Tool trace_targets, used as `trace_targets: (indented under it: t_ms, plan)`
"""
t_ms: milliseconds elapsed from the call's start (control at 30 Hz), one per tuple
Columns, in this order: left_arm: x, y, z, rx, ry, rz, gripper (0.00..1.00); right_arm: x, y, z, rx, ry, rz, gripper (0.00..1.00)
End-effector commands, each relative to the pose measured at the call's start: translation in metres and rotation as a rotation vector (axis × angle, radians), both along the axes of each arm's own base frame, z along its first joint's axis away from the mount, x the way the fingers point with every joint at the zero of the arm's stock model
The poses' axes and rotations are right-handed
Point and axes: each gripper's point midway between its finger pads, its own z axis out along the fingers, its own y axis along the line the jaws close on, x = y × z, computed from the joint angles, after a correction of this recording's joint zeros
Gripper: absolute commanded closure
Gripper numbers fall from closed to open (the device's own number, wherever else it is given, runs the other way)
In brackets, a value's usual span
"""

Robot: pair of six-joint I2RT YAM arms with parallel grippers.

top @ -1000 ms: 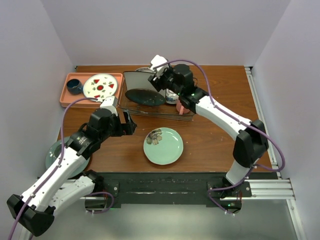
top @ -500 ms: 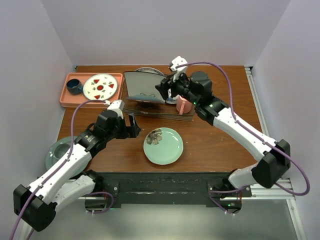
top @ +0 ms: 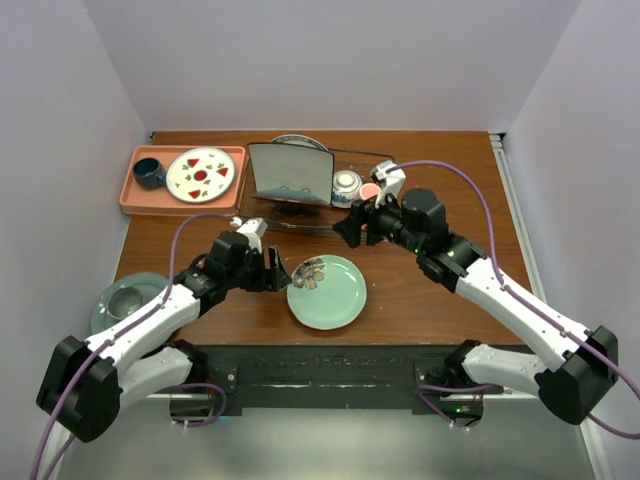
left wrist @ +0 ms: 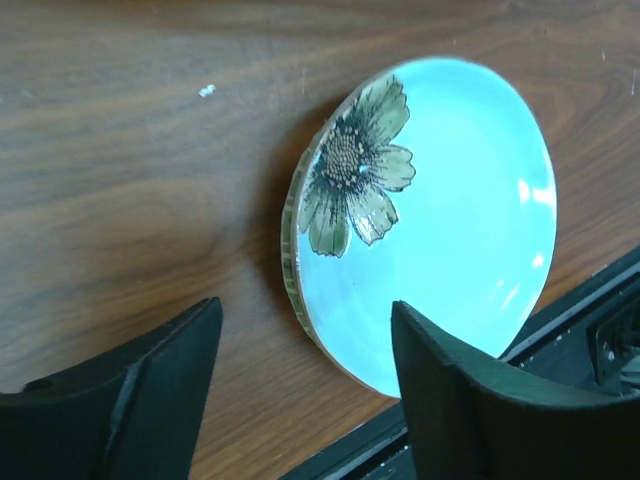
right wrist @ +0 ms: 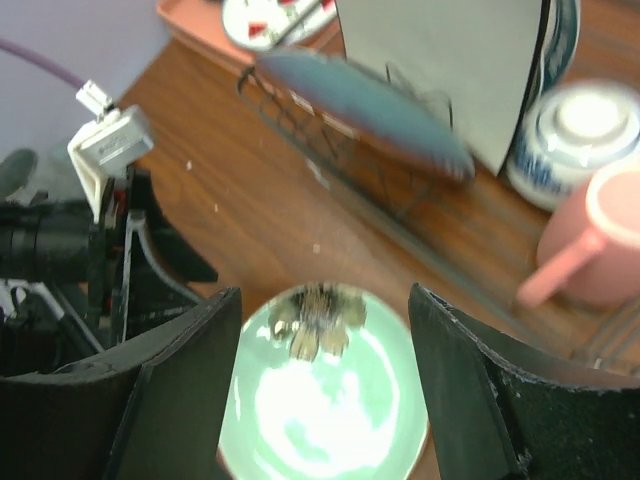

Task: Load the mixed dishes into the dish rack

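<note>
Where the pale green round plate (top: 330, 295) lies flat on the desk (top: 400, 305), low in centre frame, we see the left end effector (top: 283, 272) at its left rim, jaws apart, and the right end effector (top: 350, 228) above, likewise apart, near the dish rack (top: 310, 215).

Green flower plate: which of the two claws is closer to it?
Left. The left gripper sits at the pale green plate's left rim; the right gripper is farther back, between plate and dish rack.
</note>
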Motion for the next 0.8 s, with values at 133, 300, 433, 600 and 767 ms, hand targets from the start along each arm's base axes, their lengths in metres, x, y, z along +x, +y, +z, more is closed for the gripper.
trace_targets:
  t_ms: [133,300,433,600,767]
  plan:
    - [0.002,-0.027,-0.004,-0.112,0.004,-0.078,0.42,-0.036,-0.031,-0.080,-0.038,0.296,-0.125,0.33]
    - [-0.001,-0.033,-0.018,-0.121,0.037,-0.097,0.65,-0.052,-0.048,-0.126,-0.055,0.413,-0.209,0.33]
    - [0.001,-0.036,-0.026,-0.113,0.042,-0.102,0.73,-0.058,-0.054,-0.143,-0.044,0.444,-0.243,0.31]
    - [0.000,-0.035,-0.039,-0.087,0.072,-0.108,0.82,-0.061,-0.058,-0.161,-0.044,0.470,-0.269,0.31]
    - [-0.002,-0.037,-0.043,-0.081,0.083,-0.115,0.86,-0.062,-0.054,-0.176,-0.025,0.504,-0.271,0.34]
